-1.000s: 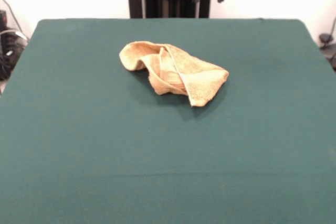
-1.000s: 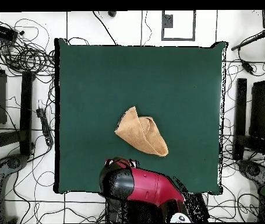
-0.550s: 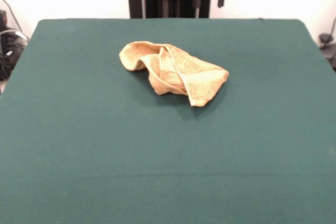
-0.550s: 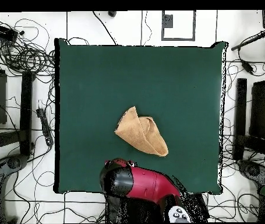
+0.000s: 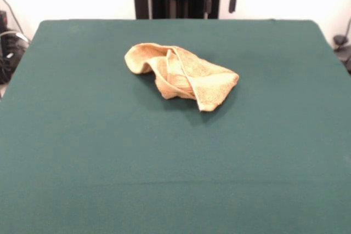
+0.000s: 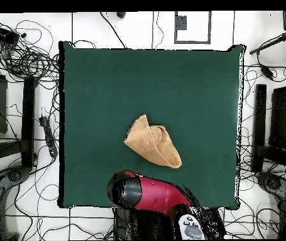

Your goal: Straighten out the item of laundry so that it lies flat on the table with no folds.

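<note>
**Still bunched: towel waits while the arm lowers at the far edge**

Nearest the front camera lies a broad stretch of bare table, green and unbroken, with nothing standing on it. Beyond that, roughly at the table's middle, sits the towel, folded over itself into a rough wedge: a rolled lobe on one side of the heap, a doubled flap running to a point on the other, a hem ridge crossing the top. It has not shifted over the last second. Past the towel, at the table's far edge, the gripper has dropped a little lower into the picture, its red body now showing above two dark fingers that hang apart with nothing between them. It is well apart from the towel and high above the cloth.

That small descent reads as the start of an approach; no unfolding has begun.

Seen from overhead, the towel has green cloth open on every side, most of it beyond the towel from the arm, so there looks to be ample room to drag a corner outward without nearing any table edge.
</note>
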You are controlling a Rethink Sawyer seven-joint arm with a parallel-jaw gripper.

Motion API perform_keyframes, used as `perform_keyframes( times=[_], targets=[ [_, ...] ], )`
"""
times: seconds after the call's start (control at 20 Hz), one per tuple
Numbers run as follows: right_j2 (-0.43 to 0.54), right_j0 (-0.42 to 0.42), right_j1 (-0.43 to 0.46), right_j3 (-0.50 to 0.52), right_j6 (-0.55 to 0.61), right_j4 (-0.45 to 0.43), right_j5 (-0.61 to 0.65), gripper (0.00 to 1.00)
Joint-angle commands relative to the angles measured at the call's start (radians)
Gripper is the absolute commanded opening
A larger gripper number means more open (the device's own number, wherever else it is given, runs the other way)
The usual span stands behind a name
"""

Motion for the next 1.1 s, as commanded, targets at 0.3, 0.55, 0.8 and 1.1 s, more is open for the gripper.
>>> perform_keyframes(
  times=[0.3,0.55,0.8,1.1],
  targets=[
    [0.059,0.004,0.079,-0.083,0.121,-0.028,-0.051,1.00],
    [0.062,-0.024,0.058,-0.057,0.105,-0.047,-0.047,1.00],
    [0.069,-0.061,0.027,-0.021,0.093,-0.073,-0.044,1.00],
    [0.074,-0.093,0.025,-0.044,0.074,-0.100,0.003,1.00]
  ],
)
